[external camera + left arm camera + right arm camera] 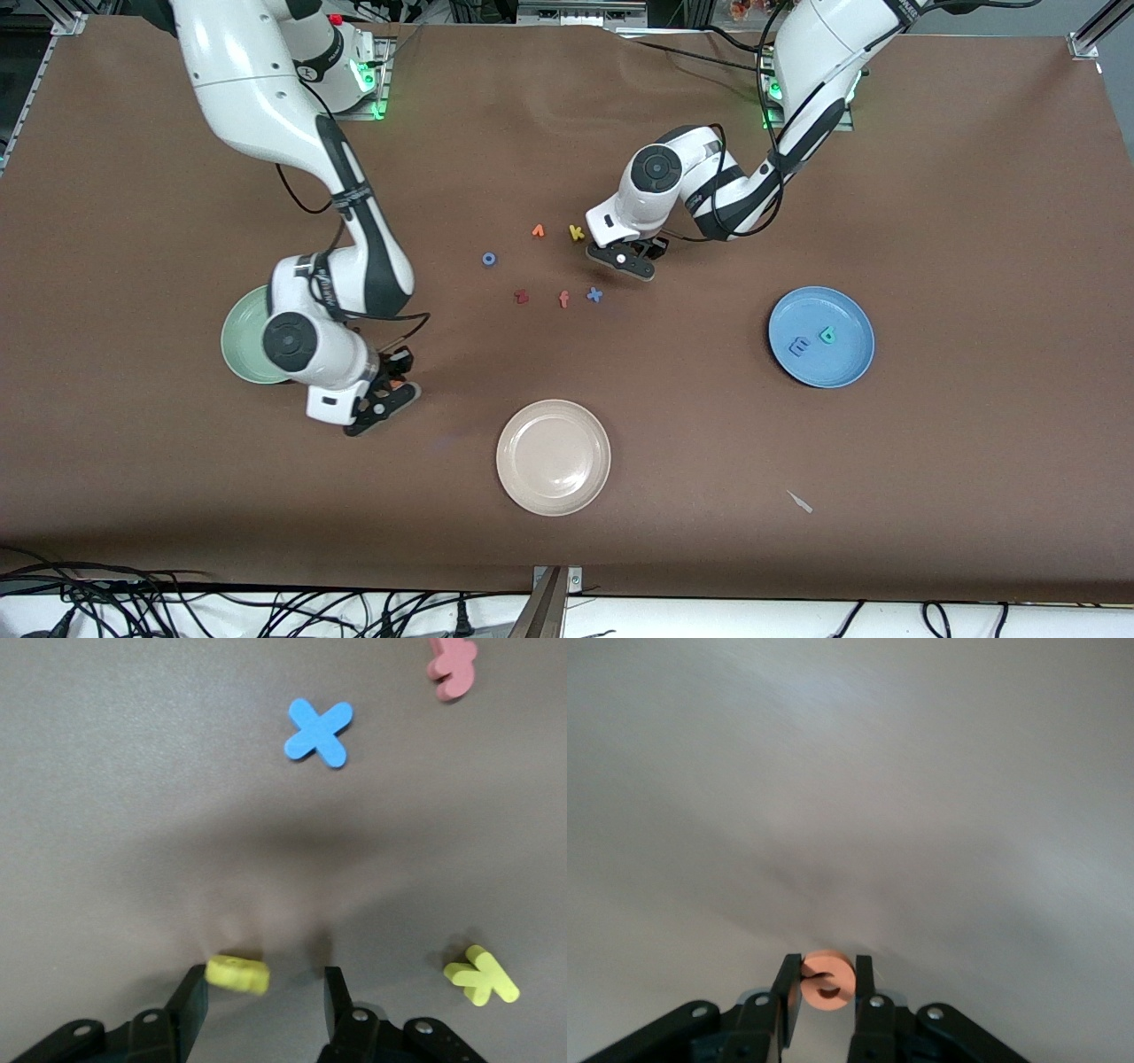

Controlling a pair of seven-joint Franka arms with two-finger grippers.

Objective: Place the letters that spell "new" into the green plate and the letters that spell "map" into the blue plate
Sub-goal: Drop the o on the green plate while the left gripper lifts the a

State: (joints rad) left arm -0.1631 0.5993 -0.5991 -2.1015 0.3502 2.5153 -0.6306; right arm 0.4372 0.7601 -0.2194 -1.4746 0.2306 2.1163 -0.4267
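Two grippers are in view, and we describe each in turn. We see the right gripper (827, 992) pinching the orange e (827, 979) between its fingers; in the front view this gripper (383, 409) hangs over bare table just beside the green plate (244, 341), which the right arm partly covers, so we cannot tell what lies in it. We see the left gripper (263, 997) with its fingers spread on either side of the yellow a (237, 974); the letter touches one finger (190, 992) and stands clear of the other, so we do not count it as gripped. In the front view the left gripper (625, 259) is low over the table, just beside the yellow k (576, 232). From there outward, we find the blue x (594, 295), the pink f (563, 299) and the dark red z (521, 297) in a row nearer to the front camera than the yellow k. An orange letter (538, 231) lies beside the k, and a blue ring-shaped letter (488, 259) lies toward the right arm's end of the group. We see the blue plate (855, 368) toward the left arm's end of the table, with the blue m (799, 346) and the teal p (827, 335) in it. We see the beige-white plate (532, 470) nearest the front camera, between the other two plates.
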